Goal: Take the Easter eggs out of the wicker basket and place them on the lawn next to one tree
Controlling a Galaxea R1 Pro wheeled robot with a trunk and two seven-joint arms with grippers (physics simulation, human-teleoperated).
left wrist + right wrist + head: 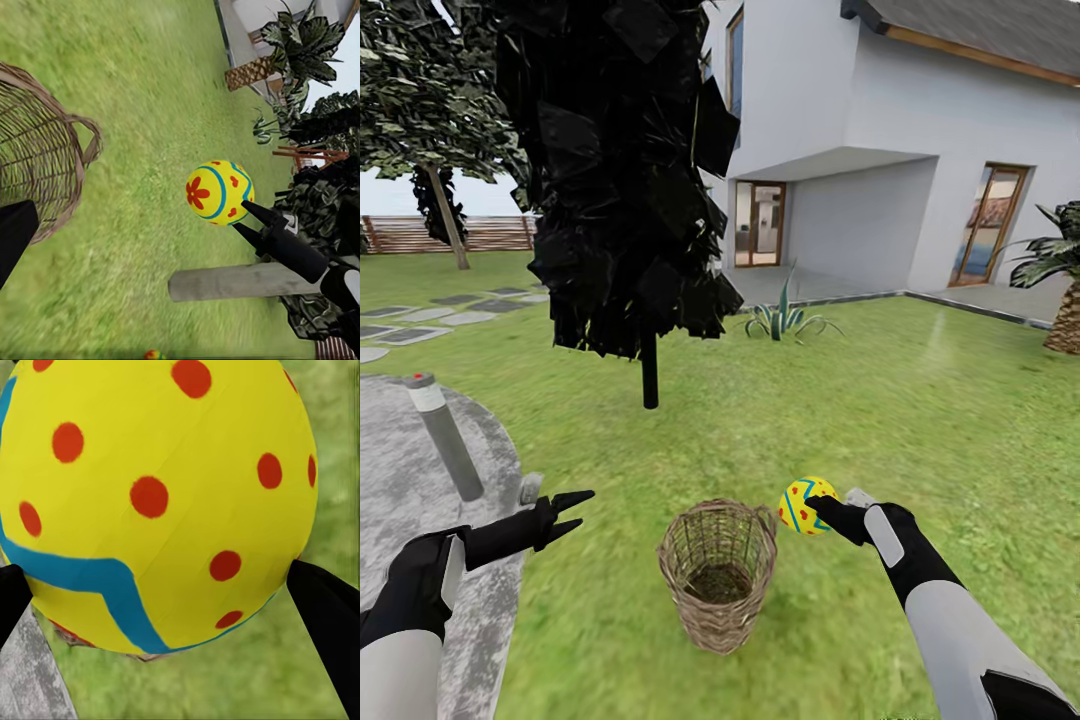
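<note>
egg (pixel 806 505) pinched in right pincer (pixel 822 508) beside basket (pixel 718 573), axis unclear; left pincer (pixel 572 512) spread.

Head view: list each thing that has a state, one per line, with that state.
Easter egg: held in the right pincer, above the lawn.
Wicker basket: upright on the lawn, no egg visible inside.
Right pincer: shut on the egg.
Left pincer: open, holding nothing.
</note>
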